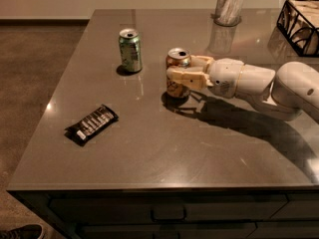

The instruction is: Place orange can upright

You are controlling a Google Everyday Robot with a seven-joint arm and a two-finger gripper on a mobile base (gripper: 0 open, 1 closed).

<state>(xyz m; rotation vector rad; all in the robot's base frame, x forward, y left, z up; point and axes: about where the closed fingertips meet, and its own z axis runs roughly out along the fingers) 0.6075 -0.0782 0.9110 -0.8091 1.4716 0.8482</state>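
The orange can [176,59] stands upright near the middle of the grey table [149,148], silver top up. My gripper [180,69] reaches in from the right and its pale fingers [187,77] are opening around the can's body. The front finger covers part of the label. The can's base touches or sits just above the table; its shadow lies right under it.
A green can [130,50] stands upright to the left of the orange can. A dark wrapped snack bar [91,124] lies front left. A silvery cylinder container [229,4] stands at the back. A black wire basket [300,24] sits at the back right corner.
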